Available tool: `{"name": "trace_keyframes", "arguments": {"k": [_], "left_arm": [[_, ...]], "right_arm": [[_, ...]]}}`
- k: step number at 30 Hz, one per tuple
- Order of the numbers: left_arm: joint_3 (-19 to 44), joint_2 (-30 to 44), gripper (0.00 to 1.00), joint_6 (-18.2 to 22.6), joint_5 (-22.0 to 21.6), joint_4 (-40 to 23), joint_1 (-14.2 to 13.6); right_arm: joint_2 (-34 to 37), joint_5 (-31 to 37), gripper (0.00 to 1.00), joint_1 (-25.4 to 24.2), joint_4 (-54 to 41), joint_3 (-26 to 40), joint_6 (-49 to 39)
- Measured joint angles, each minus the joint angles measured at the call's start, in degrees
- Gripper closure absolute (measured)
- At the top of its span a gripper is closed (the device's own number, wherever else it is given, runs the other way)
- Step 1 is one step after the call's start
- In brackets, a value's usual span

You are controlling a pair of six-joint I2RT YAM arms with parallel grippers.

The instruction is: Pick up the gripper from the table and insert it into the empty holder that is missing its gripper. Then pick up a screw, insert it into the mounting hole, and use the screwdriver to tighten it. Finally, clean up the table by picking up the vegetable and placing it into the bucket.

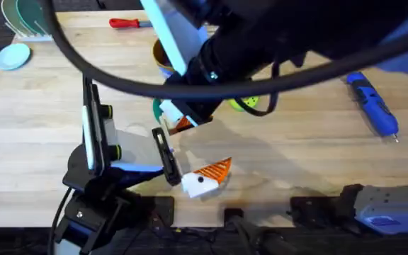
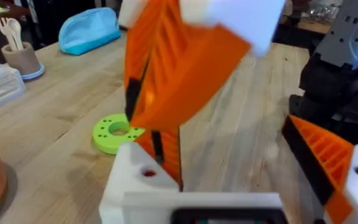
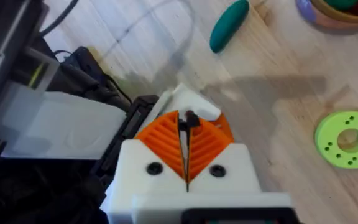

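My right gripper reaches across the middle and is shut on a small dark screw. The orange ribbed gripper sits in the white holder, one jaw of the left arm, which has a small hole near its tip. The holder's pointed tip shows just beyond my right fingers. My left gripper stands open, its other jaw carrying an orange pad. The blue screwdriver lies at the far right. The dark green vegetable lies near the bucket.
A green ring-shaped disc lies on the wood close to the work. A red-handled screwdriver lies at the back edge. A pale cup with utensils and a blue pouch stand farther off. The right arm's dark bulk hides much of the table.
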Motion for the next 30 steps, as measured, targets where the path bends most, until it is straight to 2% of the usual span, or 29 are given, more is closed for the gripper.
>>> {"name": "trace_keyframes", "arguments": {"k": [7,30], "left_arm": [[0.0,0.0,0.008,0.0,0.0,0.0,0.0],[0.0,0.0,0.008,0.0,0.0,0.0,0.0]], "right_arm": [[1.8,0.1,0.996,0.2,-0.1,0.0,0.0],[1.8,2.6,0.996,0.2,-0.3,0.0,-0.1]]}}
